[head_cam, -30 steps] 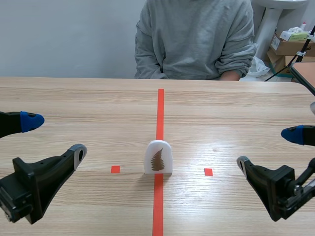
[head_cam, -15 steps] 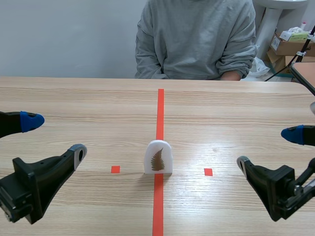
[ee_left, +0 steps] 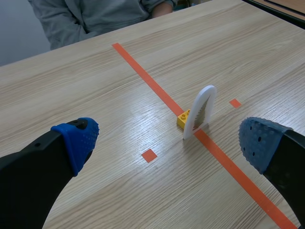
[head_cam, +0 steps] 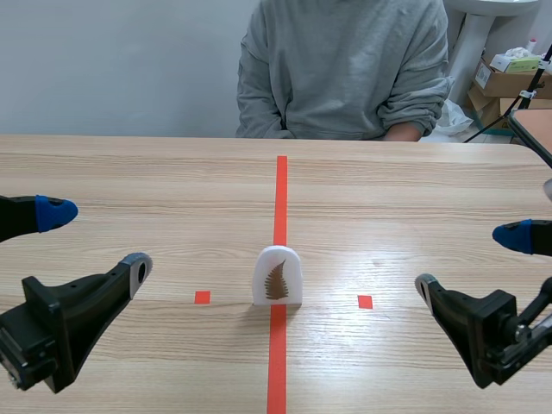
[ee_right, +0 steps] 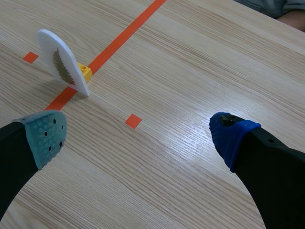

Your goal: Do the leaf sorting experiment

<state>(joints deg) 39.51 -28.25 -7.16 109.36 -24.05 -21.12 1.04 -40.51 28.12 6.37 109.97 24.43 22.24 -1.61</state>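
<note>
Left hand (head_cam: 97,240): open, fingers spread wide, nothing between them, well above the near left part of the light wooden bench (head_cam: 129,172). Right hand (head_cam: 469,261): likewise open and holding nothing, well above the near right part of the bench. The white arch-shaped plaque (head_cam: 278,276), bearing a brown fern leaf on its face, stands upright at mid-bench on the orange-red tape line (head_cam: 281,190), its leaf face towards the robot. The left wrist view shows a small yellow plastic brick (ee_left: 184,119) touching the plaque's back at its base, on the tape line. The plaque lies between the two small orange-red tape squares, one (head_cam: 202,297) to its left and one (head_cam: 365,301) to its right, and is well apart from both hands. A person in a grey sweatshirt (head_cam: 345,69) sits across the bench at its far edge, forearms down. Cardboard boxes (head_cam: 509,82) stand behind the bench's far right corner.
</note>
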